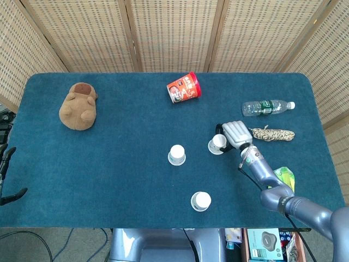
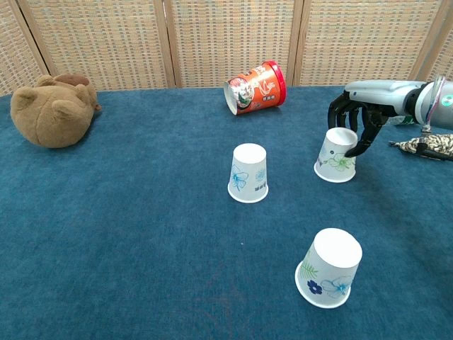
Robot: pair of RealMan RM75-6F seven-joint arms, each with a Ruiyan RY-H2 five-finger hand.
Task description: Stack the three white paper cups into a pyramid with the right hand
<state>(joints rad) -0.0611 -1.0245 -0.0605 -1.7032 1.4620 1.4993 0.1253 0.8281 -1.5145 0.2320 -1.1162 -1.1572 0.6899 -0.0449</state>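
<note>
Three white paper cups stand upside down on the blue table. The middle cup and the near cup stand alone. My right hand is at the right cup. Its fingers curl over the cup's top from behind and the thumb presses its right side. That cup stays on the table. My left hand hangs off the table's left edge with its fingers apart, holding nothing.
A red noodle cup lies on its side at the back. A brown plush toy sits far left. A water bottle, a patterned cord and a green packet lie to the right.
</note>
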